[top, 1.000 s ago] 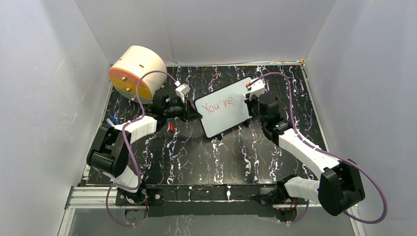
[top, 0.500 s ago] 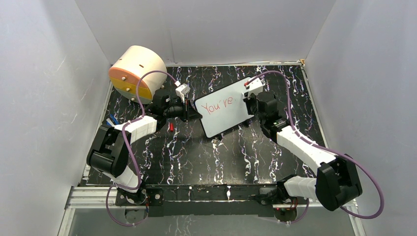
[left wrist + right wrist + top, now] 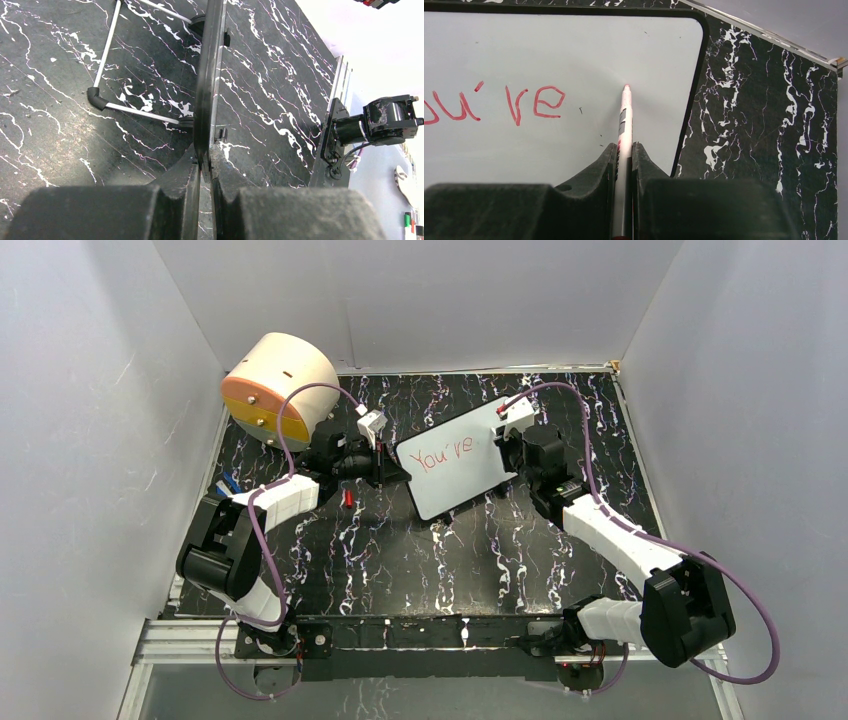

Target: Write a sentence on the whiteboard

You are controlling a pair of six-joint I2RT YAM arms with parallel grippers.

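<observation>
The left pincer (image 3: 204, 169) clamps the edge of the whiteboard (image 3: 462, 485). The right pincer (image 3: 624, 150) pinches a marker (image 3: 625, 112), its tip just right of the red lettering (image 3: 445, 453).

The left arm (image 3: 285, 498) bends up from its near-left base and reaches far and rightward, the left end effector (image 3: 202, 167) clamped on the whiteboard (image 3: 455, 475) edge, while the right arm (image 3: 610, 530) stretches far and leftward, the right end effector (image 3: 624, 150) pinched tight on a red-tipped marker (image 3: 625, 112).
</observation>
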